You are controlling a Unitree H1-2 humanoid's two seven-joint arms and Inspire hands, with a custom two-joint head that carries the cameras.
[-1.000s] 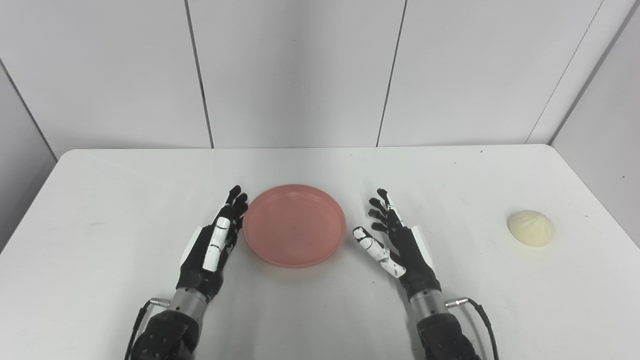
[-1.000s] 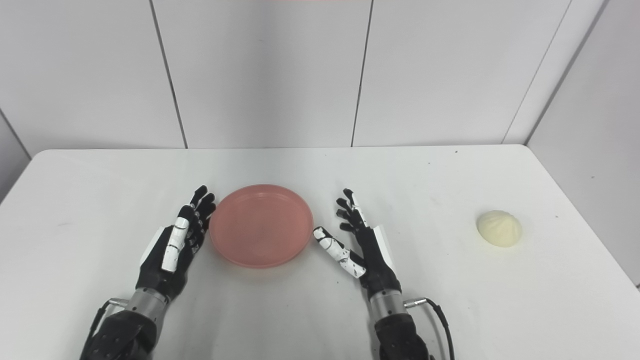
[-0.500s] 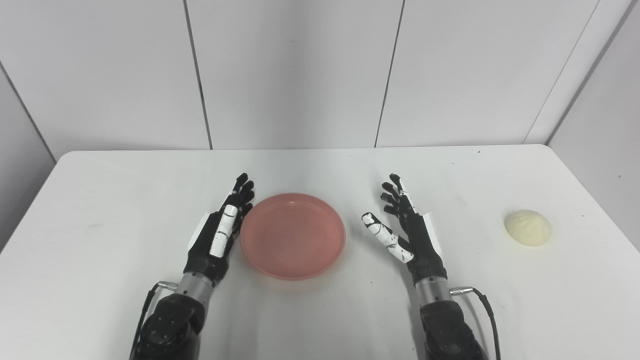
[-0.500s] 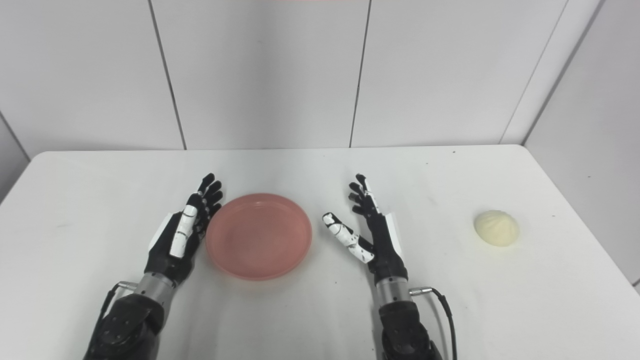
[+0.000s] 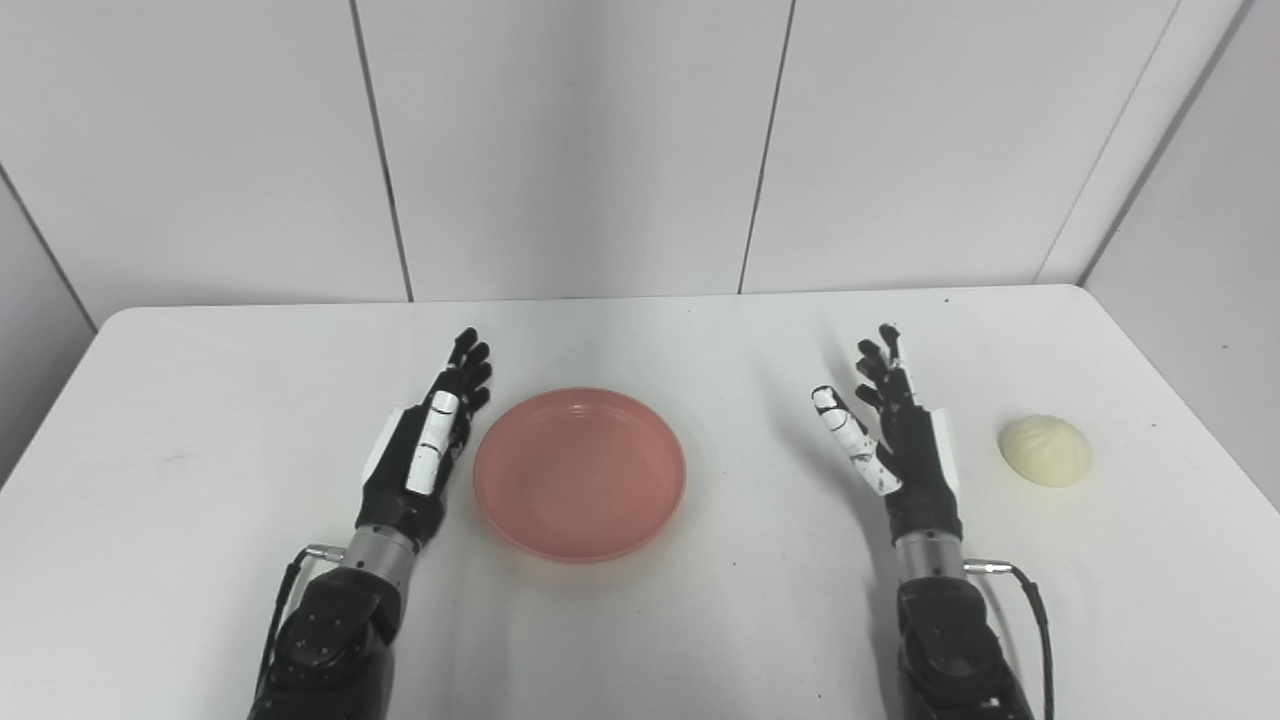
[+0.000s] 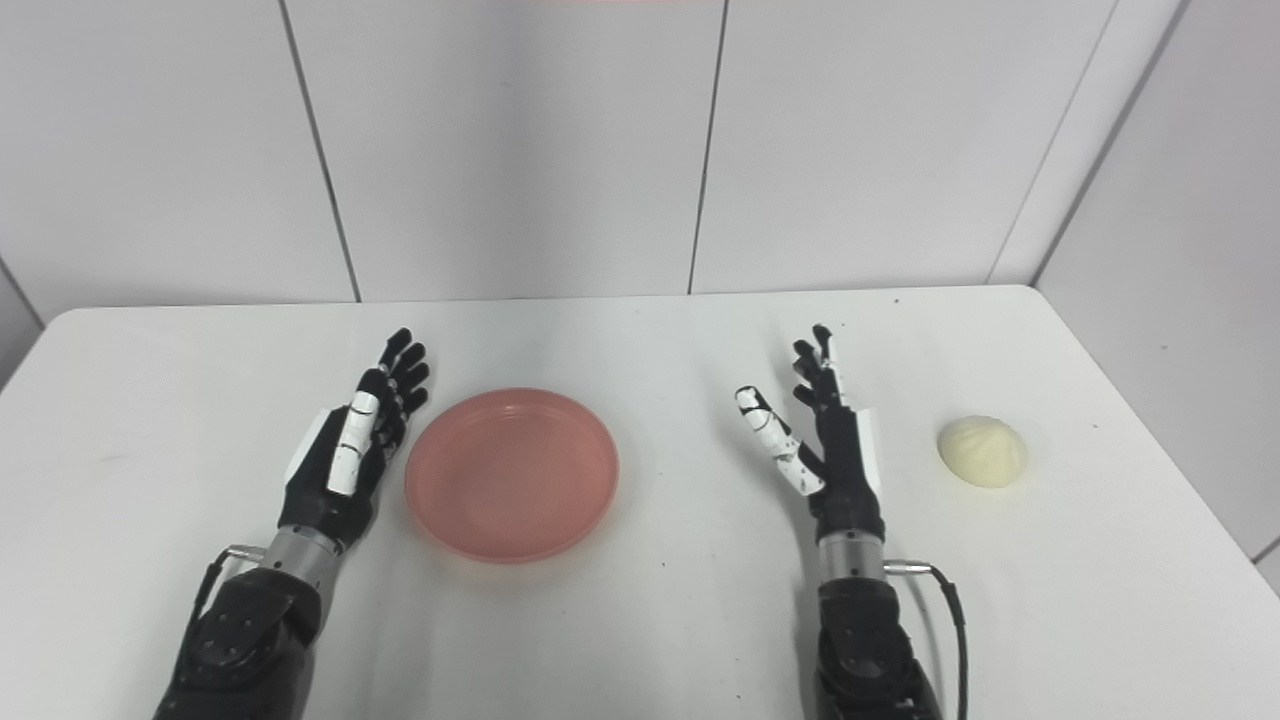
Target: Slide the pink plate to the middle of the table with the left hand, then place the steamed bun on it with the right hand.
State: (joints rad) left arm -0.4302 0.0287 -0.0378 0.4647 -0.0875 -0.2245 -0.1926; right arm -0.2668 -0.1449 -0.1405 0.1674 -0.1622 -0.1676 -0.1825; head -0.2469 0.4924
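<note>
A round pink plate (image 5: pixel 580 473) lies flat near the middle of the white table (image 5: pixel 640 620), with nothing on it. My left hand (image 5: pixel 425 450) stands open just left of the plate's rim, a small gap between them. The pale steamed bun (image 5: pixel 1046 451) sits on the table at the right. Between plate and bun my right hand (image 5: pixel 895 435) is open, fingers spread and pointing away, a little left of the bun and holding nothing.
White wall panels rise behind the table's far edge. The table's right edge (image 5: pixel 1180 400) runs close past the bun. A cable (image 5: pixel 1030 600) hangs from my right wrist.
My right hand has swung right, away from the plate and toward the bun. My left hand has drawn slightly left off the plate's rim. The view has shifted a little.
</note>
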